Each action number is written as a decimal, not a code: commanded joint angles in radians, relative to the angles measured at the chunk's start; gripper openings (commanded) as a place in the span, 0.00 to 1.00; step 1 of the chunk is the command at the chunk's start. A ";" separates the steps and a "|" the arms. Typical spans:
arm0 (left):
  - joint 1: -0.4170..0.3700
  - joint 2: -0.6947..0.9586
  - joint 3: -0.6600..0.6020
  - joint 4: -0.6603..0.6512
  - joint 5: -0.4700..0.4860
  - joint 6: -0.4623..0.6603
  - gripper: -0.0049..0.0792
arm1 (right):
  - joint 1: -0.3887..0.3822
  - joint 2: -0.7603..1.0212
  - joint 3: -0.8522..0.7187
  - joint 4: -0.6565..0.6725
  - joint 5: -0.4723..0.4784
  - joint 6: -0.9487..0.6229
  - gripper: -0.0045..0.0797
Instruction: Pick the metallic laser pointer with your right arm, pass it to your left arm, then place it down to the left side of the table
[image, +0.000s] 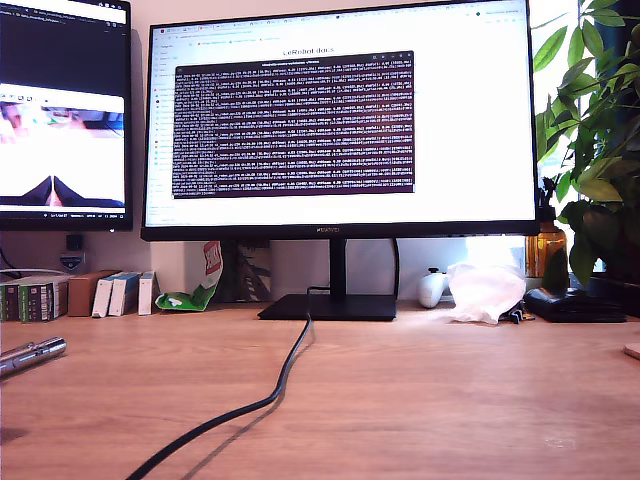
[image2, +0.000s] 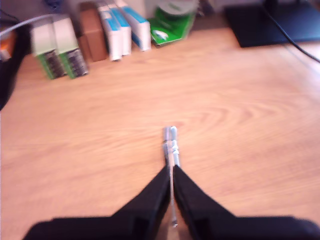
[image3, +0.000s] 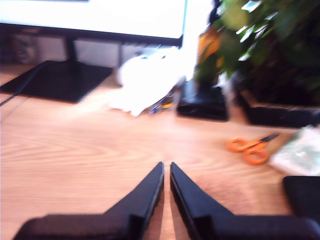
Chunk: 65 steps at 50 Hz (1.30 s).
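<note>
Well, the short shiny silver metallic laser pointer (image: 30, 352) is at the far edge of the exterior view's left, low over the wide light-brown wood-grain table (image: 420, 400), lying nearly flat with one end a little raised. I cannot tell from here whether it touches the wood.

In the first wrist view it lies straight ahead of my first gripper (image2: 172, 169). The two black wedge-shaped jaws are drawn in to a thin slit with the silver barrel (image2: 171, 145) lying on the table beyond and below them. To my eye that is no pinch, and the pointer lies free. That side fits the placing step, so I judge the task to be near its end, with the lowering and letting go already done.

My second gripper (image3: 166, 164) hangs over bare wood. Its jaws are pulled almost together with nothing between them, well apart from the orange-handled scissors (image3: 248, 148). It looks parked out of the way.

The black cable (image: 270, 395) trailing from the big monitor (image: 340, 110) lies well clear of the pointer.
</note>
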 joint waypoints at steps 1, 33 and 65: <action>-0.006 -0.028 -0.036 0.018 0.003 0.003 0.04 | -0.034 -0.005 0.000 -0.005 0.014 -0.032 0.07; -0.051 -0.312 -0.163 -0.066 -0.037 -0.005 0.04 | -0.252 -0.053 0.000 -0.145 -0.247 -0.002 0.07; -0.077 -0.601 -0.163 -0.337 -0.153 -0.017 0.04 | -0.251 -0.123 0.000 -0.192 -0.318 -0.009 0.07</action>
